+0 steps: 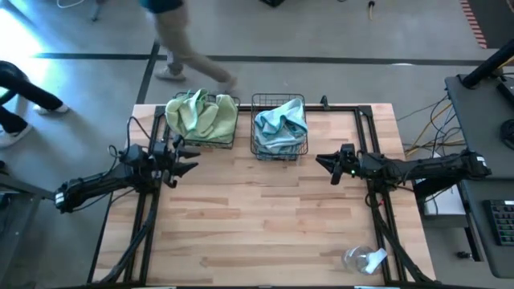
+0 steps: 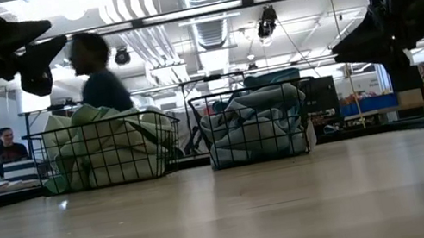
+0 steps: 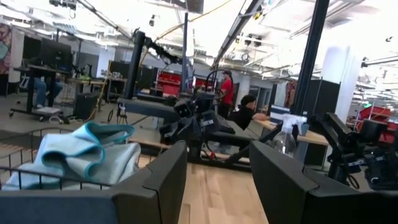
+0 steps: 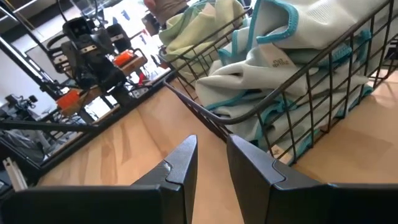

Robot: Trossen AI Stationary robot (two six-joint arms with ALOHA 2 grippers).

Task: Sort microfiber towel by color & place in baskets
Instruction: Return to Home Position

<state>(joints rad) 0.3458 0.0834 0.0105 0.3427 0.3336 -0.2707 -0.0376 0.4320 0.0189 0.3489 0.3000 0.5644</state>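
Note:
Two black wire-mesh baskets stand side by side at the table's far edge. The left basket [image 1: 201, 119] [image 2: 104, 153] is heaped with light green towels [image 1: 202, 112]. The right basket [image 1: 279, 128] [image 2: 255, 125] holds pale blue-grey towels [image 1: 281, 124] [image 4: 298, 68] with teal hems. My left gripper [image 1: 186, 160] [image 3: 217, 168] hovers open above the table, just near-left of the green basket, holding nothing. My right gripper [image 1: 325, 164] [image 4: 210, 146] hovers open to the right of the blue basket, fingers pointing toward it, also holding nothing. Both are raised clear of the table in the low view.
A clear plastic item [image 1: 363, 258] lies near the table's near right corner. Bare wood [image 1: 265, 217] spreads across the middle and near side of the table. A person [image 1: 185, 48] walks on the floor beyond the far edge; other people sit in the room behind.

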